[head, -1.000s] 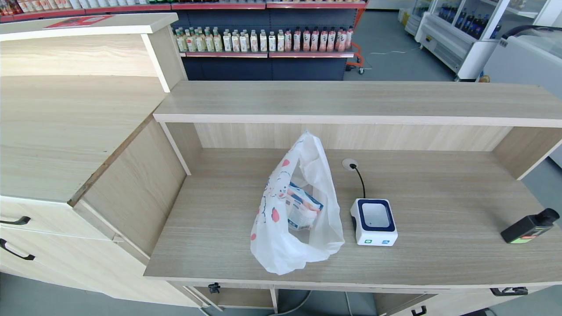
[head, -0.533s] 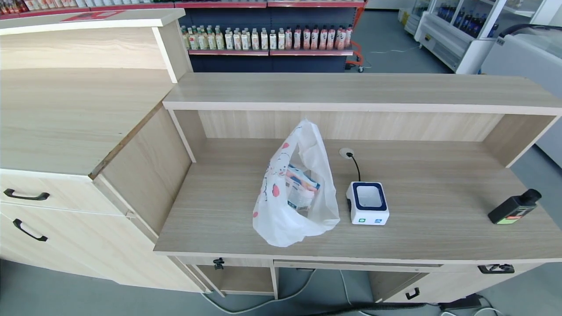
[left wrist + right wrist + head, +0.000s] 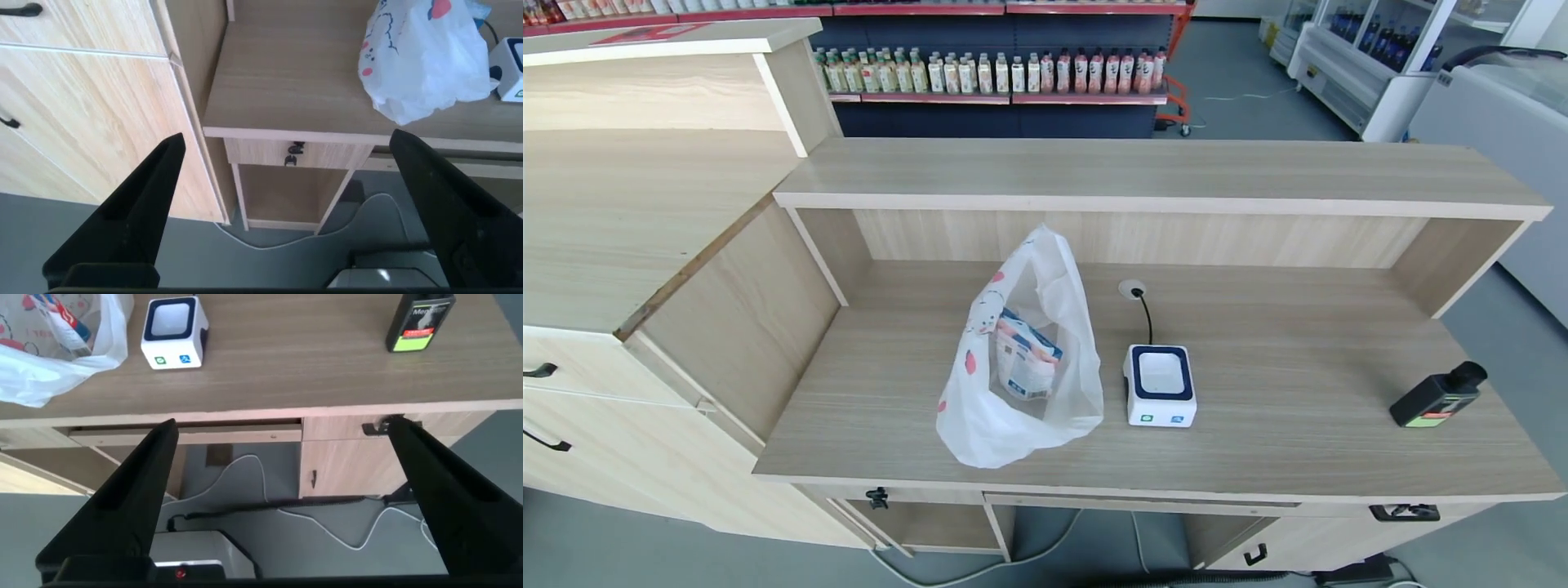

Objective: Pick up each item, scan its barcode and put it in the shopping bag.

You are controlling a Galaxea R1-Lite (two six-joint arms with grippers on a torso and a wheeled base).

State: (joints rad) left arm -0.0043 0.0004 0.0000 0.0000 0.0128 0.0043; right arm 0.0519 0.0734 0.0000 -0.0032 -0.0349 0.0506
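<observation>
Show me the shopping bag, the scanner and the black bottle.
shopping bag (image 3: pixel 987 433): head view, lower front plastic.
scanner (image 3: pixel 1161 373): head view, top window.
black bottle (image 3: pixel 1429 402): head view, its body.

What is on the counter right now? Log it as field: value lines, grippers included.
shopping bag: open on the counter, left of the scanner
packet: inside the bag
scanner: white, window up
black bottle: lying at the counter's right end, outside bag
left gripper: open, empty
right gripper: open, empty
</observation>
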